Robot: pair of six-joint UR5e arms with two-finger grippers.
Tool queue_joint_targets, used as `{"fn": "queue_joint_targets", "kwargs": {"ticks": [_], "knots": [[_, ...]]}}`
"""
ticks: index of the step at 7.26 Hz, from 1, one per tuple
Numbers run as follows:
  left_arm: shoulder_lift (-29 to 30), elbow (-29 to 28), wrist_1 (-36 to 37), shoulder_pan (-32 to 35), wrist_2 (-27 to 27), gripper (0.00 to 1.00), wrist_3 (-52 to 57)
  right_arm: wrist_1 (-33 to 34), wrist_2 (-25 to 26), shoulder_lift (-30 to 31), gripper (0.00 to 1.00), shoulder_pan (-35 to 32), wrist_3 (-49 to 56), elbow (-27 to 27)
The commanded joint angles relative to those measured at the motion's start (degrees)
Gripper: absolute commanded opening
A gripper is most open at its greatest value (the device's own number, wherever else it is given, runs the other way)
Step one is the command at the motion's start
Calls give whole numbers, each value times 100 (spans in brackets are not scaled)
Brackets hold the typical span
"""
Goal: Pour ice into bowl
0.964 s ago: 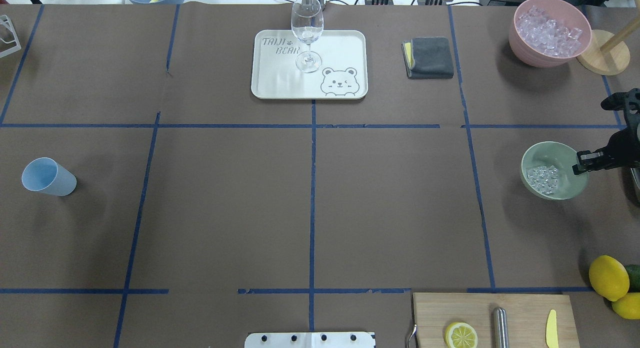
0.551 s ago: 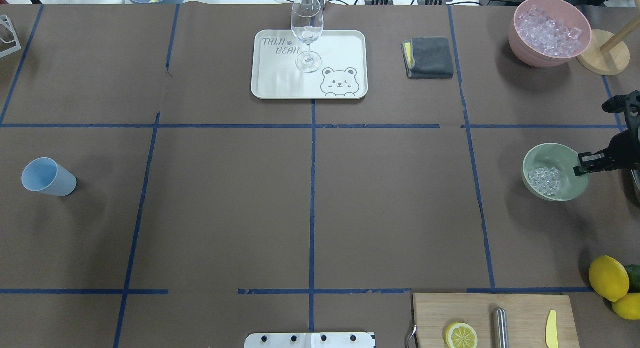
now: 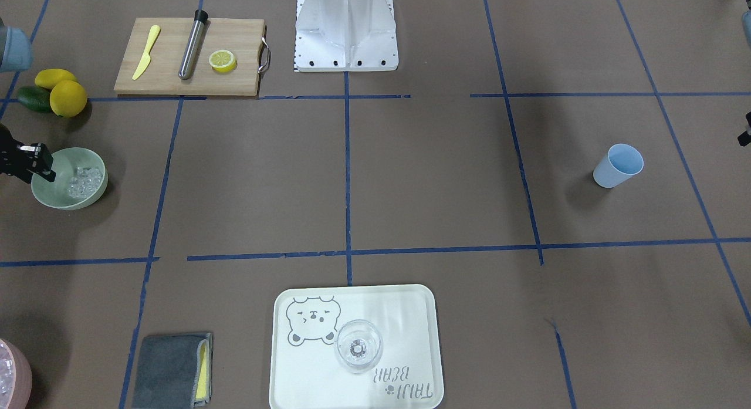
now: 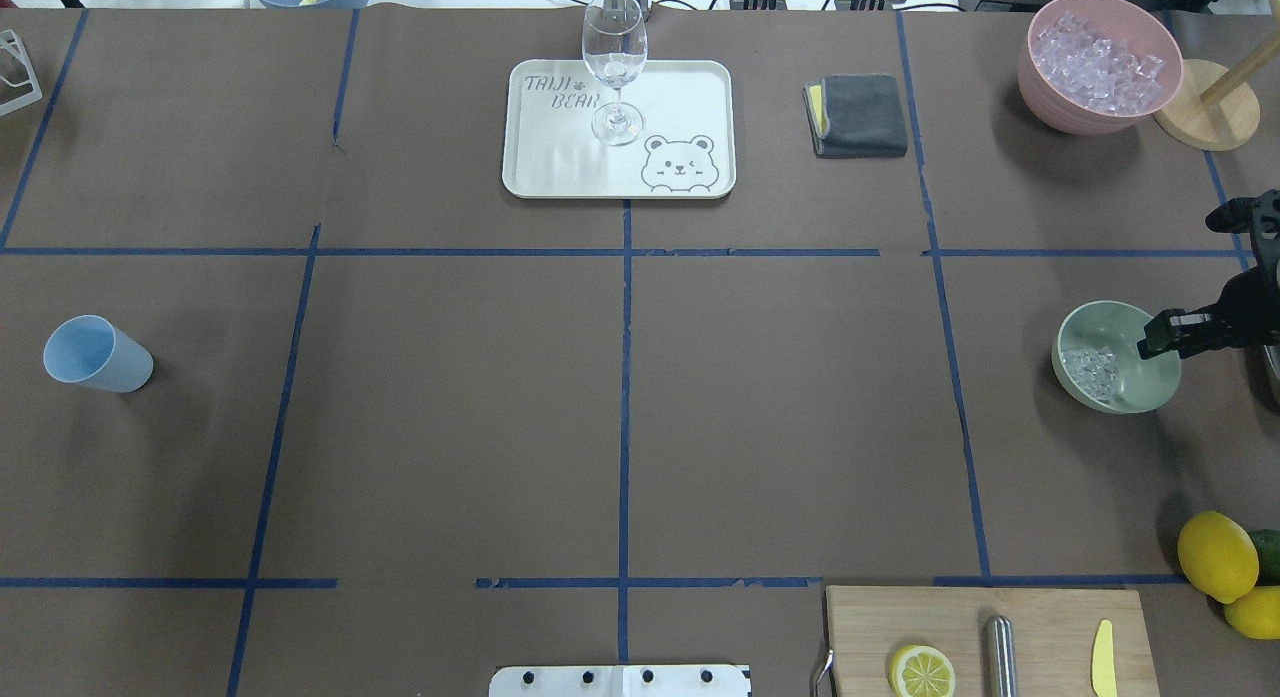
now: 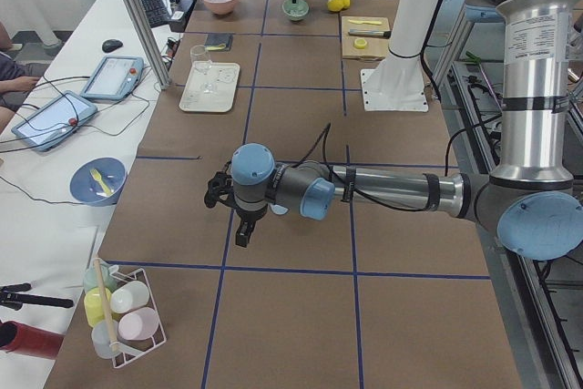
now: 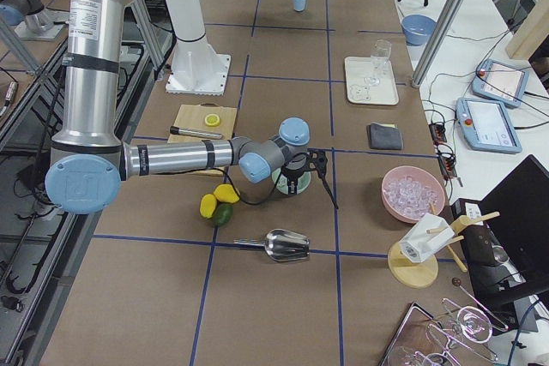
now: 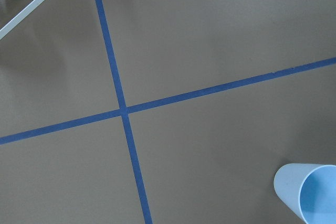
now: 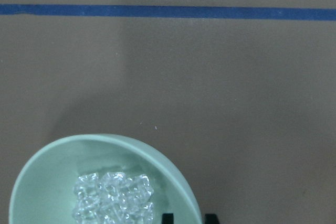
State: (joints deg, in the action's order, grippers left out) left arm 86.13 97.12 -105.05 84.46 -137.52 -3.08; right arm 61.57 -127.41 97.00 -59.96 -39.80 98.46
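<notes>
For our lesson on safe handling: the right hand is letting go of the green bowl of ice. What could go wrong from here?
1. The right hand pinches the bowl at one spot on its rim only, so the bowl could slip or swing.
2. If the bowl on the table is tipped, the ice may slide out onto the table.

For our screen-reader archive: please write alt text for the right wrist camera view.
A pale green bowl holding a small heap of clear ice fills the lower left, on a brown table. A blue tape line crosses the top.
</notes>
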Motion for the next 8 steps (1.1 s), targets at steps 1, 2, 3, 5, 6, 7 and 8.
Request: {"fn": "queue_joint_targets", "kwargs": {"ticks": [1,2,3,5,6,7,8], "knots": [[0,0,-7,0,6,100,0,30,50,11,100,-189,77,50],[-44,-18,-24,0,49,100,17,74,50,38,100,-365,652,51],[-88,8,-120,-17,441,100,87,344,32,99,100,-793,1711,25],[-88,17,-86,-18,481,100,106,1712,-46,-23,100,-1795,3900,-2],[-88,17,-68,-18,463,100,106,2118,-221,-58,100,-2322,4423,-45],[-88,9,-59,0,454,100,106,2400,-719,-41,100,-2718,4559,-37],[-97,17,-59,17,454,100,106,2455,-845,28,100,-2966,4560,-37]]}}
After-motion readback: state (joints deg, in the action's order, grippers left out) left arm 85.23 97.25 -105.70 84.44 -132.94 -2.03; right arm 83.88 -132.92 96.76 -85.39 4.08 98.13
